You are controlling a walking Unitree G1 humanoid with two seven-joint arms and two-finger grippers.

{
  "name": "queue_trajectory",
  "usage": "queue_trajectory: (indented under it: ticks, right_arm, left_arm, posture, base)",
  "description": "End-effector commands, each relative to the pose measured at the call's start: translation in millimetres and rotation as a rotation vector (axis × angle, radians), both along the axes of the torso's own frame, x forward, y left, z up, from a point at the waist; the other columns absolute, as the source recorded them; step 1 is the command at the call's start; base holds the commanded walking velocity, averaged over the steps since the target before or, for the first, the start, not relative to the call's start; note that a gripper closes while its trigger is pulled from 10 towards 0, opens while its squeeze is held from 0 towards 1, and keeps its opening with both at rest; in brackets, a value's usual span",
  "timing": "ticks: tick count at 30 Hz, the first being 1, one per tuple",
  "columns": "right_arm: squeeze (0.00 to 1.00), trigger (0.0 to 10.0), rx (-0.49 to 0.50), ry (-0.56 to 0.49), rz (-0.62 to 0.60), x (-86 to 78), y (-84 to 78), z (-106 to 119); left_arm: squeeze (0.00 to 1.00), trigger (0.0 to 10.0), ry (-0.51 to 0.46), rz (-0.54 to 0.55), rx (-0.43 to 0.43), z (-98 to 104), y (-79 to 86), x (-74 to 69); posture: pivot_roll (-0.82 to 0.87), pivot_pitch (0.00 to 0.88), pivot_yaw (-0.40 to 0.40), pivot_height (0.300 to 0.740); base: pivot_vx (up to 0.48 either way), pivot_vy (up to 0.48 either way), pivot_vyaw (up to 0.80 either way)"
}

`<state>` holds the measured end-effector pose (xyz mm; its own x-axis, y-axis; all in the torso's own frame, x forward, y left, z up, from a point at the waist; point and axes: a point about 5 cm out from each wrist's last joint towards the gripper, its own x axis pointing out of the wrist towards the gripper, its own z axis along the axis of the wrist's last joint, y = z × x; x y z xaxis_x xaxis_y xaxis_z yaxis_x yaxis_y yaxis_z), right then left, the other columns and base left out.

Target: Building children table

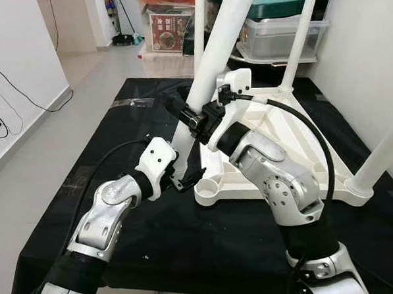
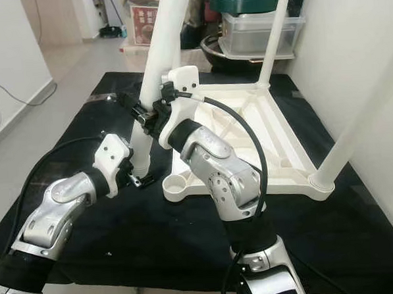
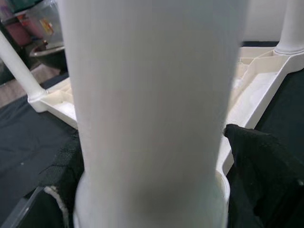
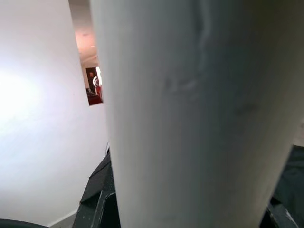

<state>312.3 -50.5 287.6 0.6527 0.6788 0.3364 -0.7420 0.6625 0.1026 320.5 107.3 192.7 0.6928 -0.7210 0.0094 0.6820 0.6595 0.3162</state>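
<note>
Tabletop [image 1: 274,126] lies upside down mid-frame, three legs in; I've both jaws gripping the fourth leg [image 1: 213,54], seemingly unseated beside the empty corner socket [image 1: 210,187].

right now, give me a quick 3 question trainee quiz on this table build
1. True or false: the tabletop lies upside down on the black cloth.
2. Which gripper holds the leg higher up? A) left B) right
3. Fill in: the near left corner has an empty round ____.

Key: 1 true. 2 B: the right gripper clamps the leg above the left gripper, which is at its base. 3 socket.
</note>
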Motion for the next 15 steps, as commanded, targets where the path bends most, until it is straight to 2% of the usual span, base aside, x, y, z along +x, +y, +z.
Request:
queue_trajectory:
  ticks: [1, 12, 13, 15]
  right_arm:
    - [0.00, 0.0, 0.025, -0.046, 0.021, -6.2, 0.1, 11]
    - [0.00, 0.0, 0.026, -0.083, 0.071, -14.9, 2.5, 17]
    - [0.00, 0.0, 0.024, -0.084, 0.076, -15.7, 3.3, 17]
    - [0.00, 0.0, 0.020, -0.084, 0.084, -17.0, 4.6, 16]
  left_arm:
    - [0.00, 10.0, 0.054, -0.002, 0.002, -8, -1.4, 0.9]
    - [0.00, 10.0, 0.067, -0.014, 0.000, -9, 0.2, 6.8]
    - [0.00, 4.8, 0.058, -0.017, 0.004, -8, 0.4, 7.4]
    - [0.00, 0.0, 0.044, -0.032, -0.002, -5, 0.7, 8.1]
  posture:
    - [0.00, 0.000, -0.005, 0.740]
    - [-0.01, 0.000, -0.006, 0.740]
    - [-0.01, 0.000, -0.007, 0.740]
    - [-0.01, 0.000, -0.007, 0.740]
  base:
    - [0.000, 0.000, 0.00]
    - [0.000, 0.000, 0.00]
    - [0.000, 0.000, 0.00]
    - [0.000, 0.000, 0.00]
